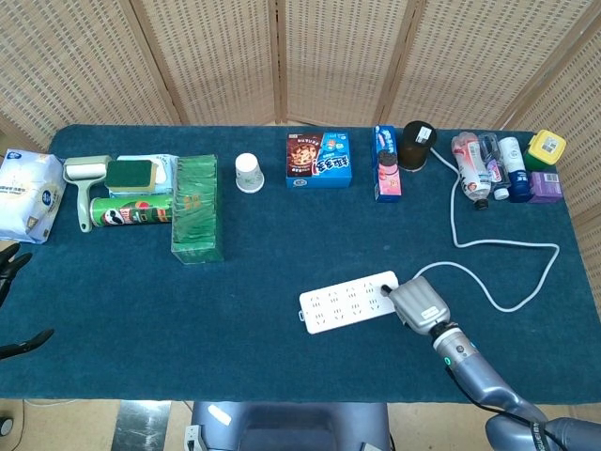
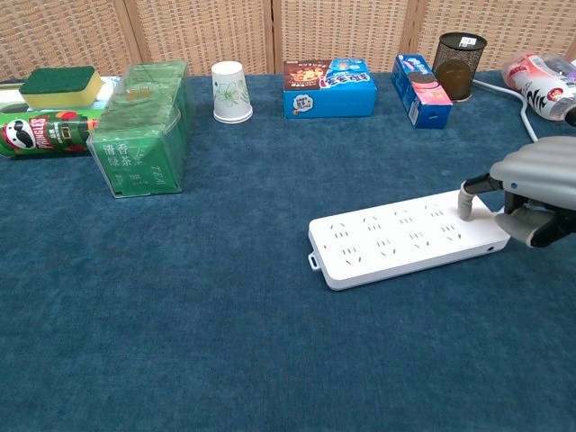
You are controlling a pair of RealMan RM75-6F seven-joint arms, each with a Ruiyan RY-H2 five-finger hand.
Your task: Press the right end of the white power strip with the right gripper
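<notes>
since the white power strip (image 2: 409,237) lies flat on the bench (image 2: 225,342) with its sockets up and its cord end toward the robot's right, the right hand (image 2: 533,191) comes at it from that side, low over the cloth. one finger reaches down onto the strip's right end, its tip on the top face near the far edge, while the other fingers (image 2: 540,227) curl in under the palm; nothing is held in them. that pose suits a press: one contact point, the rest tucked clear of the sockets. in the head view the right hand (image 1: 420,303) covers the strip's right end and the white power strip (image 1: 346,302) runs out to the left, slightly slanted.

the strip sits in the near right part of the bench, well apart from the row along the far edge: paper cup (image 2: 231,92), blue snack box (image 2: 328,87), small blue carton (image 2: 420,78), mesh pen holder (image 2: 459,66). its white cable (image 1: 512,252) loops behind the hand toward the bottles (image 1: 481,164) at the far right corner, so a push rightward or back could snag it. open cloth lies all around the strip's left end and in front, so there is room to lift straight up or draw back to the near edge.

the left hand (image 1: 11,277) shows only as dark fingers at the bench's left edge, spread with nothing between them, near the white packet (image 1: 26,195) and far from the work.
</notes>
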